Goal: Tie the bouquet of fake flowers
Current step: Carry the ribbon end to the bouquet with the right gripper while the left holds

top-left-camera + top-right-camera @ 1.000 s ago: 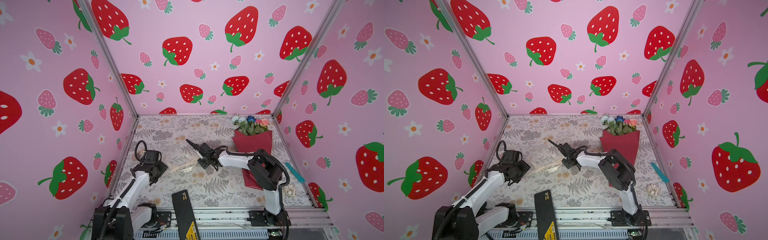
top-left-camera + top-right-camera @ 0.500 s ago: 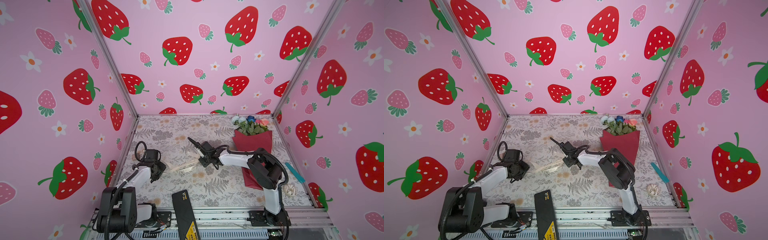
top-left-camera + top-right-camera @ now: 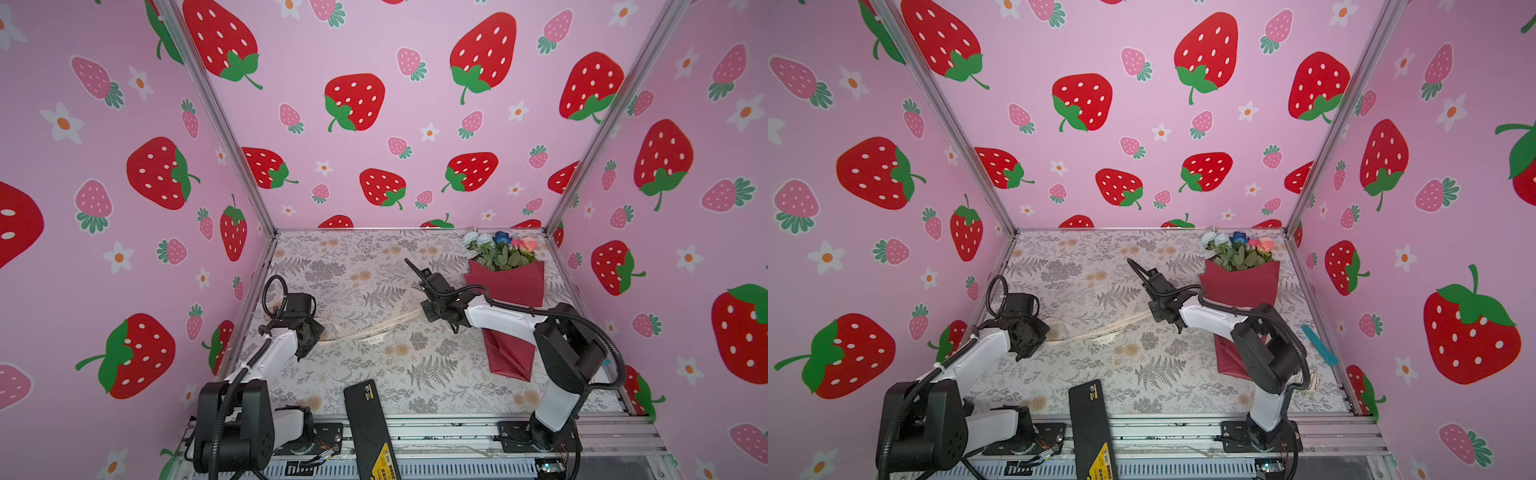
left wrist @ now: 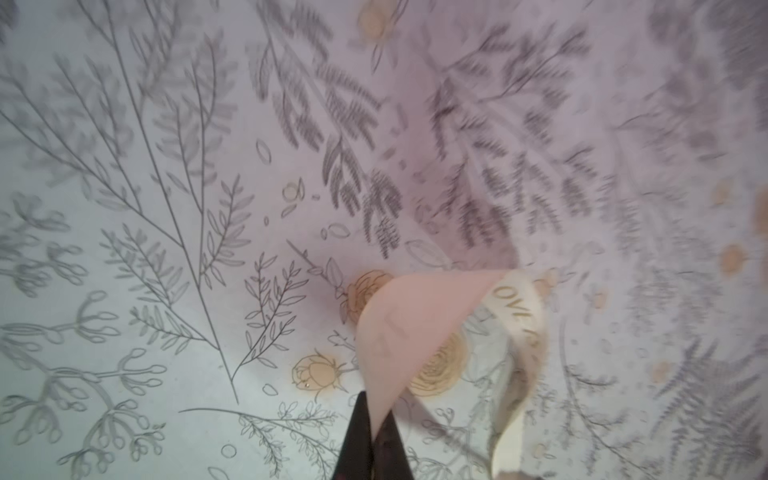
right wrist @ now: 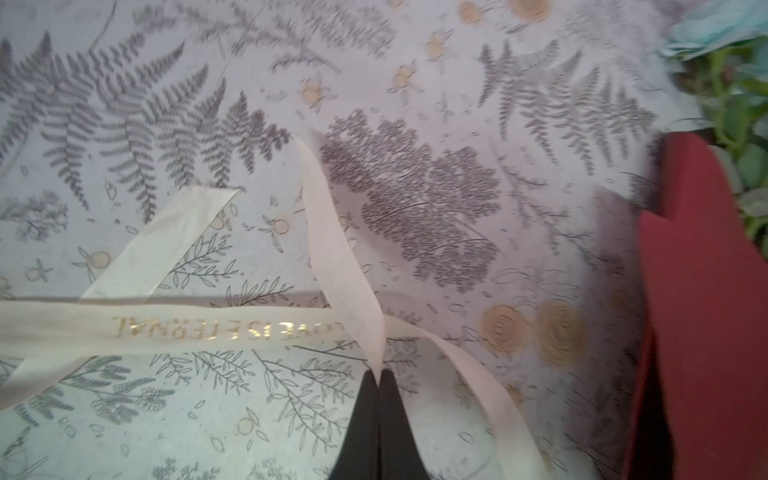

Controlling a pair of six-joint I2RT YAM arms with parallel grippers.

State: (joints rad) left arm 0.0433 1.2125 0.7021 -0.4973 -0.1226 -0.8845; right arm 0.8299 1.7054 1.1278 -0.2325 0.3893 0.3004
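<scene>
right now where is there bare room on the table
Free: the fern-print table top at the back, between the wall and the cream lettered ribbon; also the front strip between the ribbon and the black flat bar. Crowded: the middle, where left hand and right hand pinch the ribbon, and the right, with the dark-red-wrapped bouquet of fake flowers.

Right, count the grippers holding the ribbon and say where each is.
2. The left gripper is shut on the ribbon near the table's left edge; the right gripper is shut on it nearer the middle, short of the bouquet of fake flowers. Neither is hidden.
</scene>
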